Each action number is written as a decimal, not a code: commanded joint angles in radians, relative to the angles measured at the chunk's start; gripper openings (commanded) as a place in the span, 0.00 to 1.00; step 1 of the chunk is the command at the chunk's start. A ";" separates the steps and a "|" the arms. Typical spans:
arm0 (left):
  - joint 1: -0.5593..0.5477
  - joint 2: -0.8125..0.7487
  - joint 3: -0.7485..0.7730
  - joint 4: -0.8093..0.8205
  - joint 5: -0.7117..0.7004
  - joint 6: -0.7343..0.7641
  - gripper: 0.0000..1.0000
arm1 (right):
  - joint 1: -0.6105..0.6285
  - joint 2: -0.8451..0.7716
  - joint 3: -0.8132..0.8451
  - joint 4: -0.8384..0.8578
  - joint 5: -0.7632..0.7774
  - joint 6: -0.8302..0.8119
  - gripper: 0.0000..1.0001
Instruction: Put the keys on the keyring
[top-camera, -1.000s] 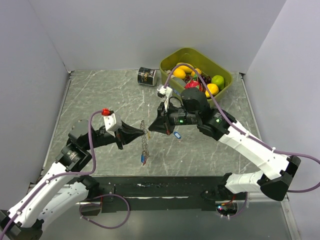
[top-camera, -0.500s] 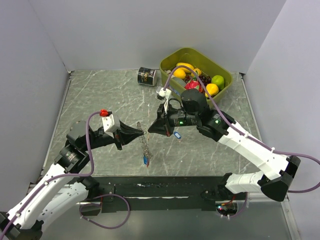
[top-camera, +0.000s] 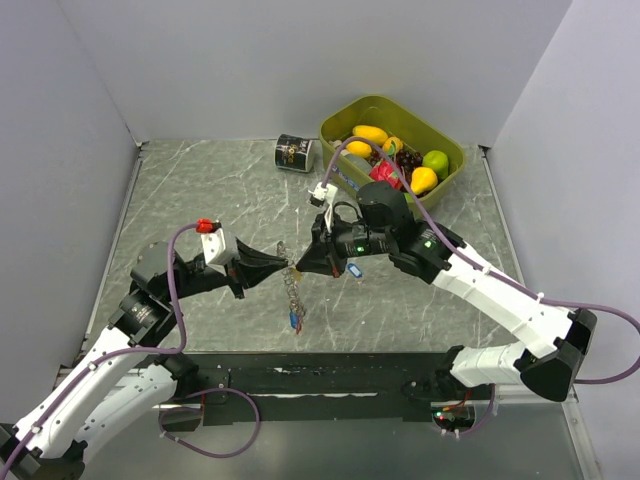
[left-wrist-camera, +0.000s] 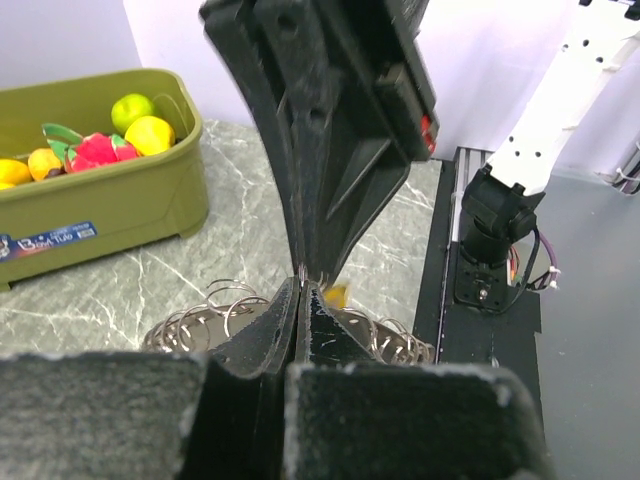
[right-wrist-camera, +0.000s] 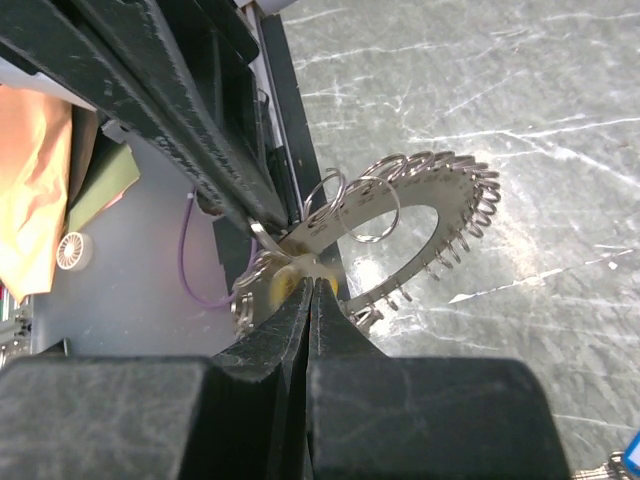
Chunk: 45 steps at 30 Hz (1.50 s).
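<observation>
Starting at the left, the left fingers (top-camera: 266, 267) are pressed shut on the rim of the keyring (top-camera: 291, 284), which hangs edge-on above the counter (top-camera: 200, 190) rather than lying flat. Held up like that, its coiled loops are free on both sides. That looks like the reason for the pose: one arm serves as a vice so the other can work a key into a loop. A blue-tagged key (top-camera: 293, 320) dangles from the ring's lowest point, apparently threaded already.

The right fingers (top-camera: 314, 256) meet the left tips nose to nose. They are closed narrow on a small flat silver piece with a yellow blur behind it, most likely the yellow-tagged key (right-wrist-camera: 283, 287). It touches the ring's inner edge beside two raised loops. I judge the threading to be in hand, not finished.

Just below the right wrist, a second blue-tagged key (top-camera: 352, 268) lies on the counter. The black can (top-camera: 294, 153) and the green tub (top-camera: 452, 168) of fruit stand well apart from the work.
</observation>
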 joint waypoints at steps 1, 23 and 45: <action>-0.004 -0.022 0.010 0.107 0.018 -0.019 0.01 | 0.007 0.014 -0.009 0.036 -0.030 -0.010 0.00; -0.004 -0.029 0.007 0.075 0.024 -0.005 0.01 | 0.004 -0.243 -0.131 0.223 -0.053 -0.081 0.63; -0.006 -0.006 0.012 0.115 0.115 -0.045 0.01 | 0.007 -0.095 -0.078 0.330 -0.205 -0.046 0.49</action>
